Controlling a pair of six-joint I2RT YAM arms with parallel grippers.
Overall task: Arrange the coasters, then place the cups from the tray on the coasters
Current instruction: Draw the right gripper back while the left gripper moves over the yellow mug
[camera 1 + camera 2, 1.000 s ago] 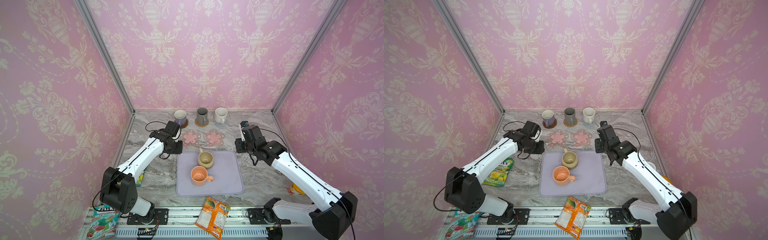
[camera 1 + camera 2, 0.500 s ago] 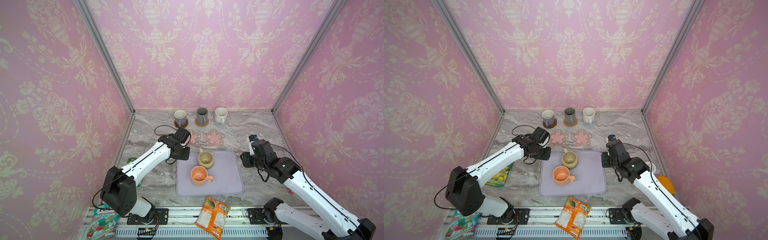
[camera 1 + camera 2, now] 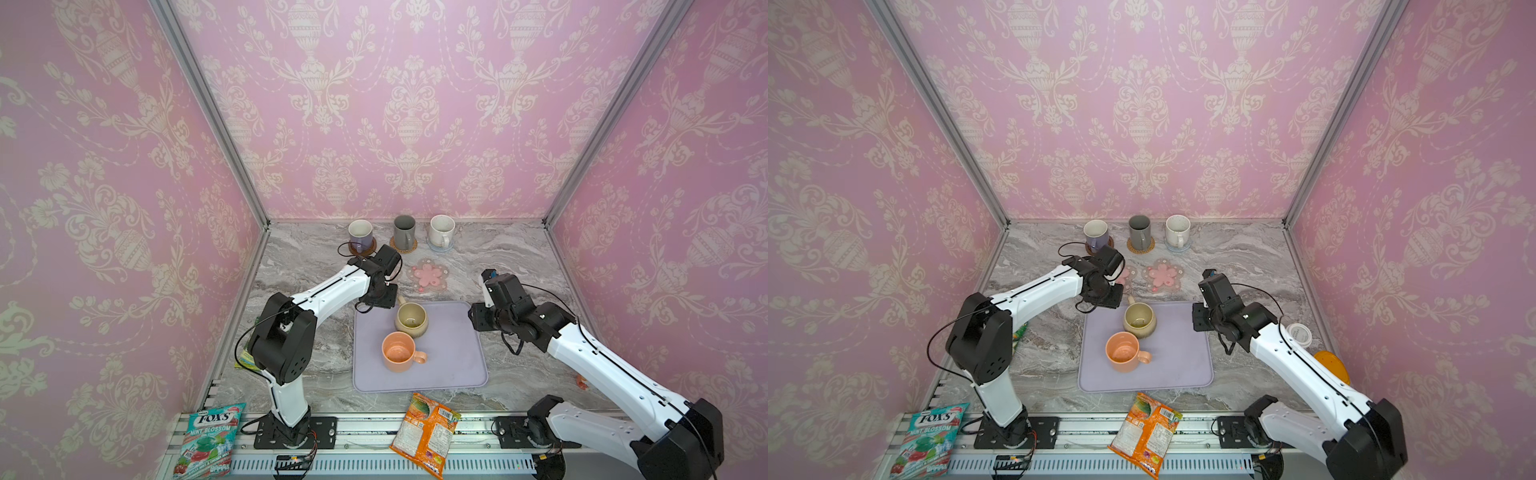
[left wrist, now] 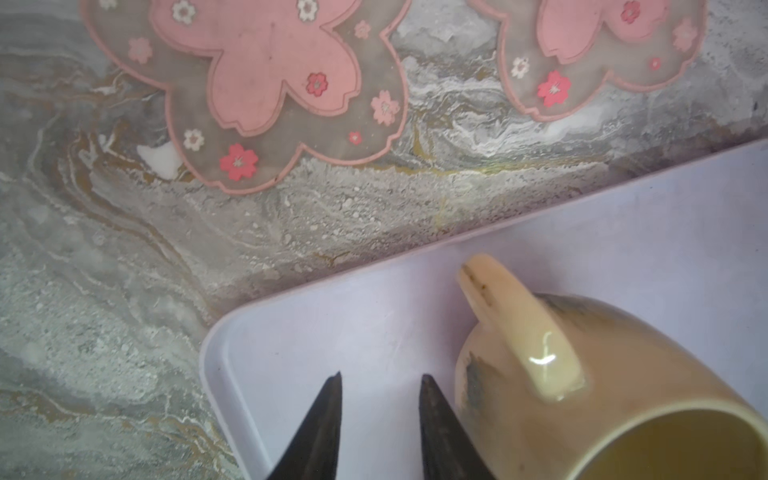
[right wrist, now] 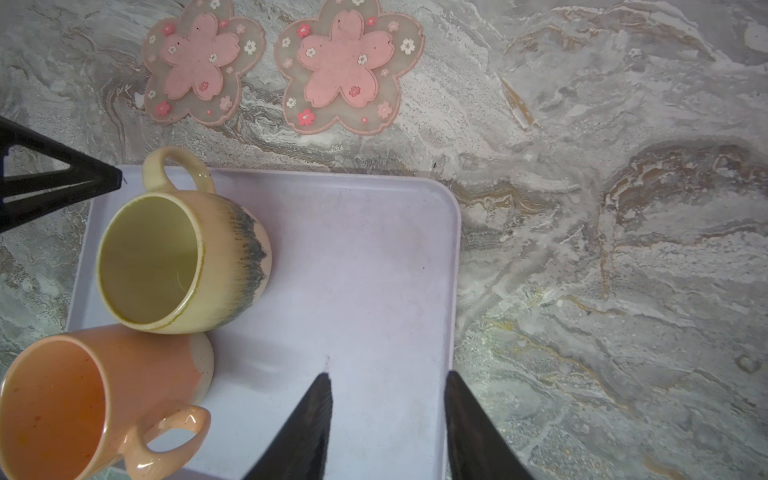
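Observation:
The lavender-grey tray (image 3: 449, 365) holds a beige-olive mug (image 3: 411, 319) and a peach mug (image 3: 399, 351). At the back, the lavender mug (image 3: 360, 235), dark grey mug (image 3: 404, 231) and white mug (image 3: 441, 230) each stand on a round coaster. Two pink-flower coasters (image 5: 195, 62) (image 5: 347, 64) lie bare between that row and the tray. My left gripper (image 4: 380, 376) is open and empty over the tray's far-left corner, right beside the beige mug's handle (image 4: 515, 328). My right gripper (image 5: 386, 374) is open and empty, straddling the tray's right rim.
A mint candy bag (image 3: 208, 440) and an orange snack bag (image 3: 426, 432) lie at the front rail. A green packet (image 3: 1019, 332) sits under the left arm. A white-lidded paper cup (image 3: 1298, 333) and an orange-lidded container (image 3: 1329, 363) stand behind the right arm.
My left gripper has moved from beside the flower coasters to the tray's far-left corner, next to the beige mug. My right arm has drawn back toward the front, to the tray's right edge.

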